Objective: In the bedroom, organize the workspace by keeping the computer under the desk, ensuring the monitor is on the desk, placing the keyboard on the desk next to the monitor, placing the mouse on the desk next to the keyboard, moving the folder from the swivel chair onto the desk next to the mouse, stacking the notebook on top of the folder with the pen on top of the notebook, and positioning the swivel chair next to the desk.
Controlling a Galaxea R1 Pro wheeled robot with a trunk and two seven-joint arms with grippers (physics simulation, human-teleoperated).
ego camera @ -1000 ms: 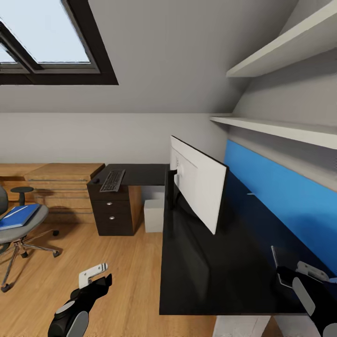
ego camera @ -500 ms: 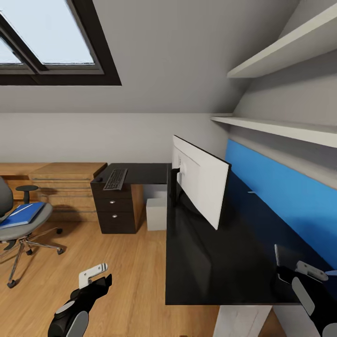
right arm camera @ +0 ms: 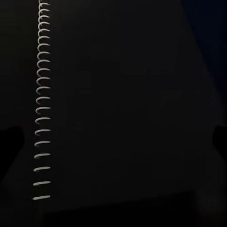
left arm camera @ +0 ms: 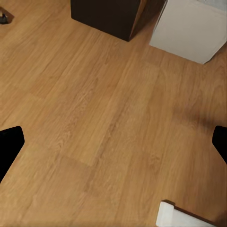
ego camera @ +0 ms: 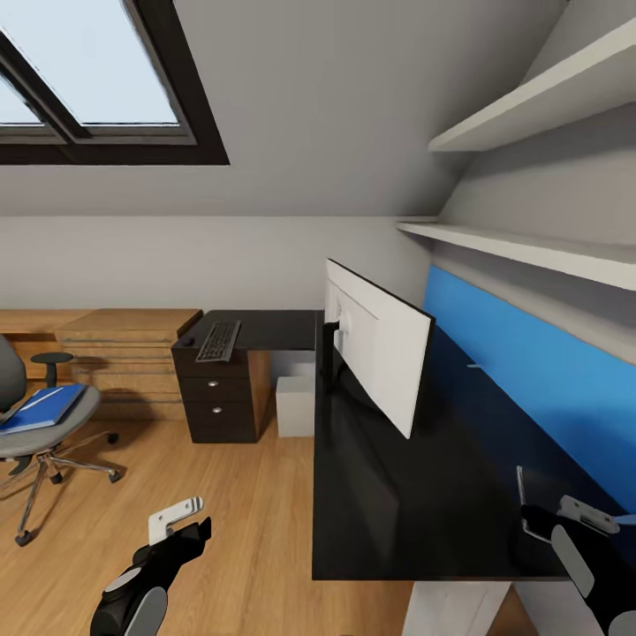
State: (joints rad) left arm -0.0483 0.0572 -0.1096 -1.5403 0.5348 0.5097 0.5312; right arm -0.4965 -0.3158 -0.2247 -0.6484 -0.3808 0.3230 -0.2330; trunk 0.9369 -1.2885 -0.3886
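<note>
black gloss: the l-shaped desk [ego camera: 415,495] runs along the right wall, its tabletop reaching far-left to a dark drawer unit [ego camera: 221,402].
monitor [ego camera: 380,353]: upright on the tabletop, pale back showing.
keyboard [ego camera: 218,339]: flat on the far tabletop above the drawers.
computer [ego camera: 295,405]: pale tower on the floor under the desk, beside the drawers.
swivel chair [ego camera: 35,424]: far left, well apart from the desk.
folder [ego camera: 40,408]: blue, lying on the chair seat.
left gripper [ego camera: 181,521]: over bare wooden floor [left arm camera: 104,123], jaws wide apart, holding nothing.
right gripper [ego camera: 565,521]: over the near tabletop by a spiral-bound edge [right arm camera: 42,109]; jaws spread, hold cannot be told.
</note>
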